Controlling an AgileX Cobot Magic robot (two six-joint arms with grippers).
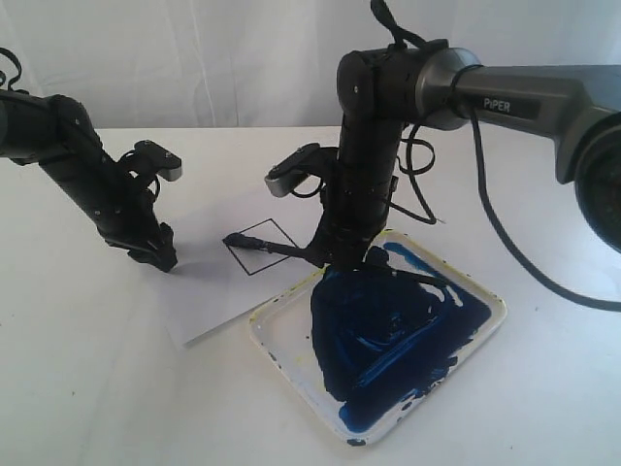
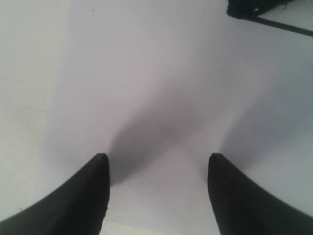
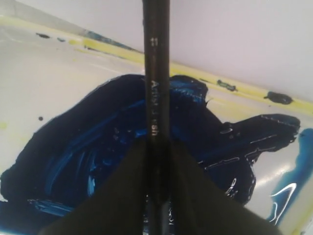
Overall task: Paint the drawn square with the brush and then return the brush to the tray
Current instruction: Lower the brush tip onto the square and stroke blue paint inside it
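White tabletop (image 1: 87,388) at lower left; right gripper (image 3: 157,152) clamps the brush (image 1: 277,249) by its handle — light, stiff, probably slick, best pinched there — left gripper (image 2: 157,156) spread apart over paper (image 1: 209,296).

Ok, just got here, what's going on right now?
The right gripper is shut on the long thin black-handled paintbrush, whose tip sits at a corner of the small black-outlined square on the white paper sheet. The square's inside looks blank. The left gripper is open, down at the sheet beside the square. The shallow white tray, smeared with dark blue paint, lies next to the paper.
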